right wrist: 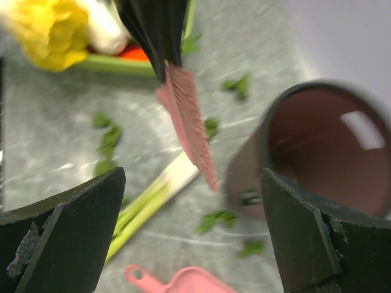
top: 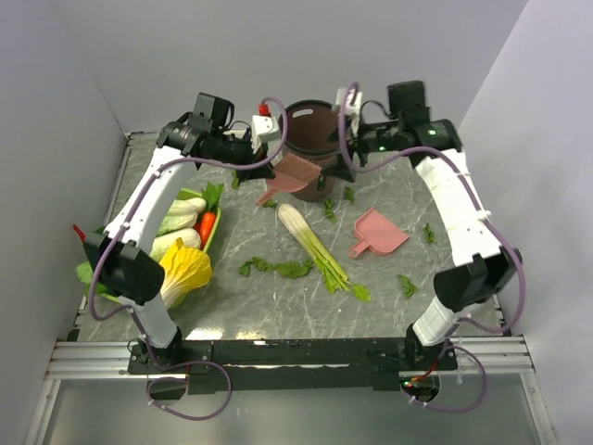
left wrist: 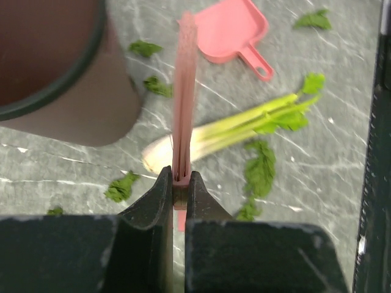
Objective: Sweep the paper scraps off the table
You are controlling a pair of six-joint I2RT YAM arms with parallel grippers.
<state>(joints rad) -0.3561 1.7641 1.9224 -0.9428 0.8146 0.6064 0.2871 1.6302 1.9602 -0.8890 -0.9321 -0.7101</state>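
Small dark-green paper scraps (top: pixel 278 269) lie scattered over the grey marble table (top: pixel 398 320), some near the right edge (top: pixel 408 286) and some by the bin (top: pixel 329 209). They also show in the left wrist view (left wrist: pixel 259 168) and the right wrist view (right wrist: pixel 217 218). My left gripper (top: pixel 252 171) (left wrist: pixel 179 177) is shut on a pink hand brush (top: pixel 292 174) (left wrist: pixel 184 91) (right wrist: pixel 189 116), held above the table beside the bin. My right gripper (top: pixel 348 100) (right wrist: pixel 192 201) is open and empty, up near the bin's rim. A pink dustpan (top: pixel 378 232) (left wrist: pixel 232 30) (right wrist: pixel 183 282) lies flat on the table.
A dark brown bin (top: pixel 310 134) (left wrist: pixel 49 61) (right wrist: pixel 317 152) stands at the back centre. A white-and-green celery stalk (top: pixel 320 246) (left wrist: pixel 244 125) (right wrist: pixel 153 195) lies mid-table. A green tray (top: pixel 215 234) with a yellow cabbage (top: pixel 185 269) and other vegetables sits at the left.
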